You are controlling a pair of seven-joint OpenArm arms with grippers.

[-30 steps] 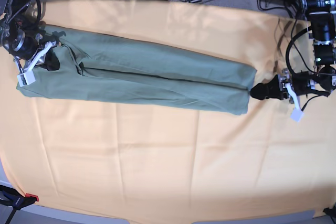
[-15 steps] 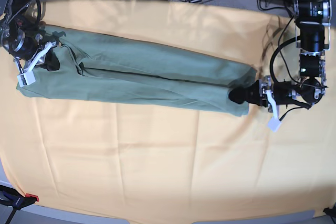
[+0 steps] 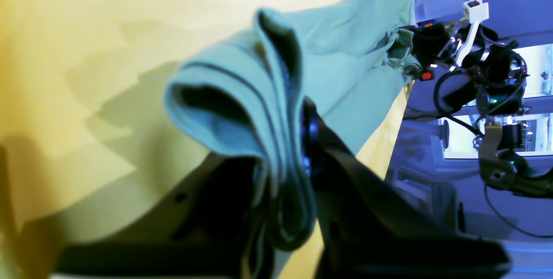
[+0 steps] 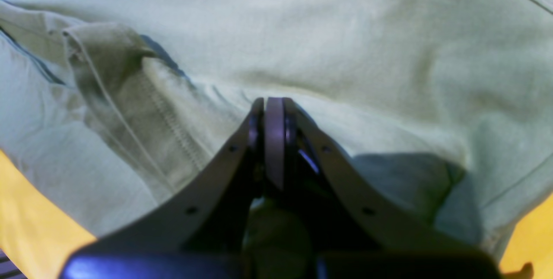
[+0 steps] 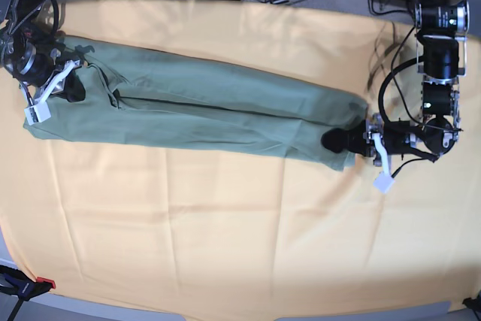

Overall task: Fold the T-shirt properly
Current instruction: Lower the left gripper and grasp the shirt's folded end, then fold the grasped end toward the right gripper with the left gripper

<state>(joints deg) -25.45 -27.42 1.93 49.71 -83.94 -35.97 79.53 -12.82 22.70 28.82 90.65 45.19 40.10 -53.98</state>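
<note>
Base view shows the T-shirt [image 5: 203,114] folded lengthwise into a long band on the yellow-orange cloth [image 5: 225,231]. Left end effector [image 5: 334,140] clamps its hem end, right end effector [image 5: 68,88] pinches the collar end. Crosswise folds remain.

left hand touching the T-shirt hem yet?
Touching. In the left wrist view the left hand is shut on a bunched fold of the T-shirt, fabric pinched between the fingers.
</note>
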